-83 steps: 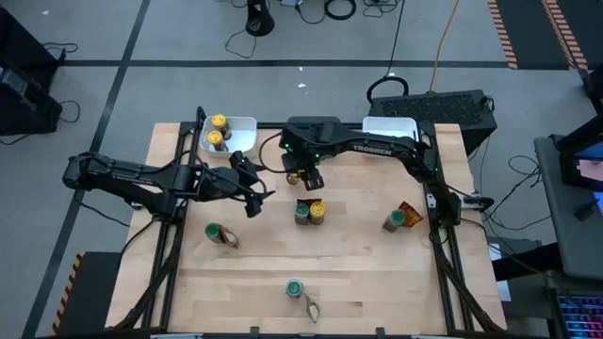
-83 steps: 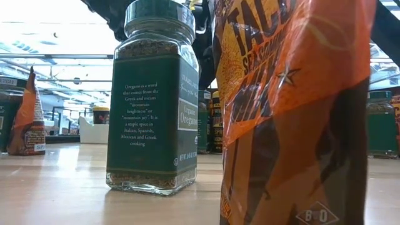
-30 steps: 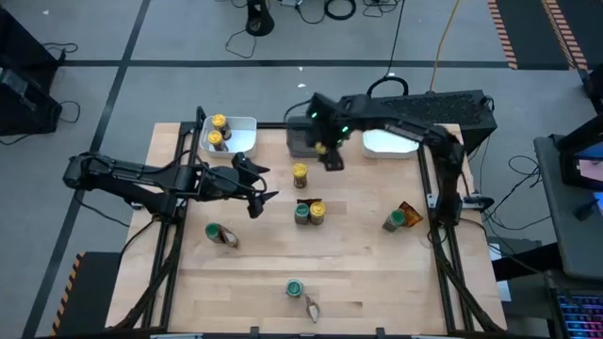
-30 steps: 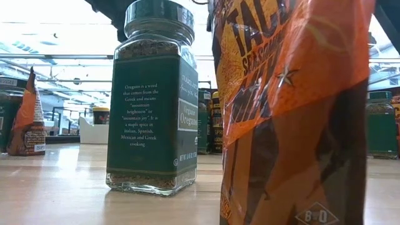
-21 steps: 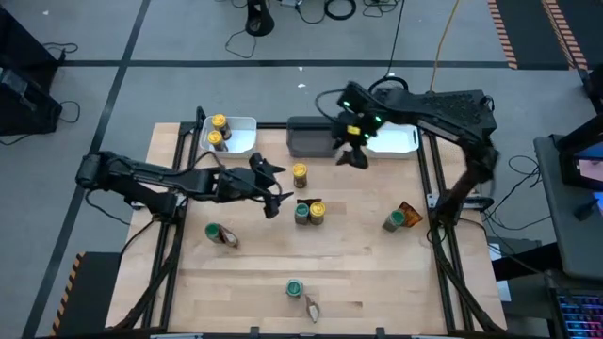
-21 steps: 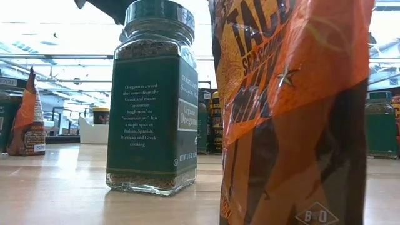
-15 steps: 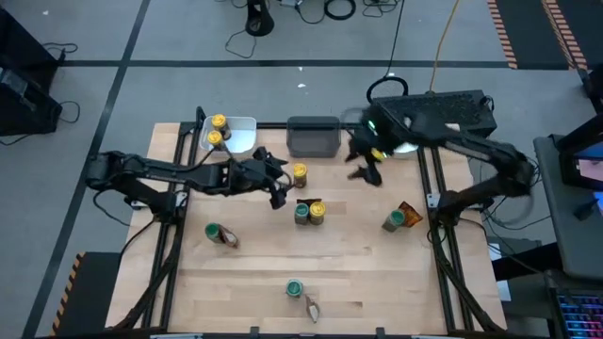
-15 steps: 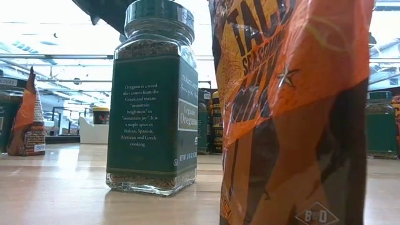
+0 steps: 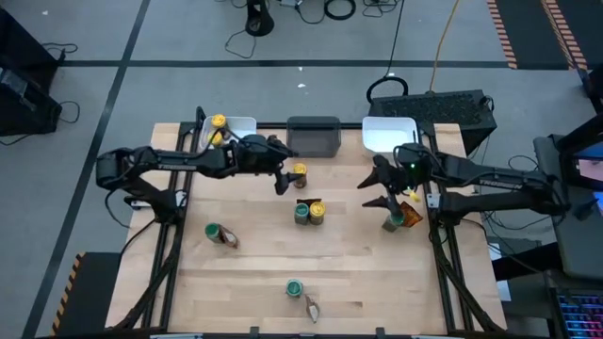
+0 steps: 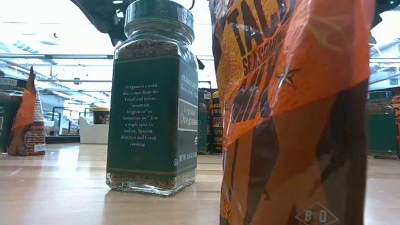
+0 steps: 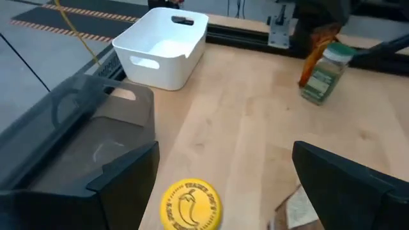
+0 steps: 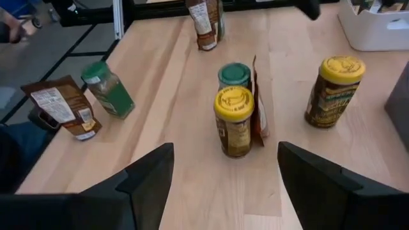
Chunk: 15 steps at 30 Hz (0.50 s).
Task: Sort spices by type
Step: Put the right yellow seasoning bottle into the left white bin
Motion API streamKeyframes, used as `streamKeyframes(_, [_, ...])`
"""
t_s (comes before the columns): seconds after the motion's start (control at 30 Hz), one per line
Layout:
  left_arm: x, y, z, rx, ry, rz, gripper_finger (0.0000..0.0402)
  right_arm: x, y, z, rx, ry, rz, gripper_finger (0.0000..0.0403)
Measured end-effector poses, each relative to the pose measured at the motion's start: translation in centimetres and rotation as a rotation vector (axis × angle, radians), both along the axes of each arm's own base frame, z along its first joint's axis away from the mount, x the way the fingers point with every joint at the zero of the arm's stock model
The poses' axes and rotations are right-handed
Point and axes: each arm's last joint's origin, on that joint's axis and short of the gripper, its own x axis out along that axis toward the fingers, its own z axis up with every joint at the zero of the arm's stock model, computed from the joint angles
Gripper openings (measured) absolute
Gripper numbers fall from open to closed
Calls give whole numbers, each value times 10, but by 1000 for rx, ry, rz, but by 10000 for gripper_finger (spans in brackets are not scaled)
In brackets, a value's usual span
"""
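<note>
Wooden table (image 9: 254, 282) from above: a white bin (image 9: 247, 125) at the far left corner is seen with two yellow-lid jars (image 9: 218, 121) in it; a dark grey bin (image 9: 314, 137) and a second white bin (image 9: 389, 134) look bare.
Left gripper (image 9: 283, 176): fingers spread wide, nothing held, still moving, well above the table near a loose yellow-lid jar (image 9: 300, 170).
Right gripper (image 9: 381, 188): also spread, empty, near the green-lid jar (image 9: 395, 220) and packet (image 9: 411, 211) at the right edge.
Still loose: a centre cluster (image 9: 310, 212), a green jar with packet (image 9: 219, 234) on the left, another pair (image 9: 300, 296) at the near edge.
Low view: an oregano jar (image 10: 153, 100) and an orange packet (image 10: 294, 106) fill the frame, both untouched.
Left wrist view: the yellow lid (image 11: 190, 204) is framed between the open fingers (image 11: 124, 172).
Right wrist view: the centre jars (image 12: 234, 121) are seen ahead of the open fingers (image 12: 150, 176).
Progress: early days, judged by two jars binned and most spices left out.
</note>
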Motion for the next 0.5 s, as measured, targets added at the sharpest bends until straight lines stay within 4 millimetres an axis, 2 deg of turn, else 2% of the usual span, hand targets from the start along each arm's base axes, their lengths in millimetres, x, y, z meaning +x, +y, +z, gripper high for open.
streamKeyframes(0.33, [18,7,-34,25,117,38,358,-3,0,-29,-9,72,-39,263])
streamKeyframes(0.5, [18,15,-39,25,130,73,358,-4,0,-34,-7,86,-37,263])
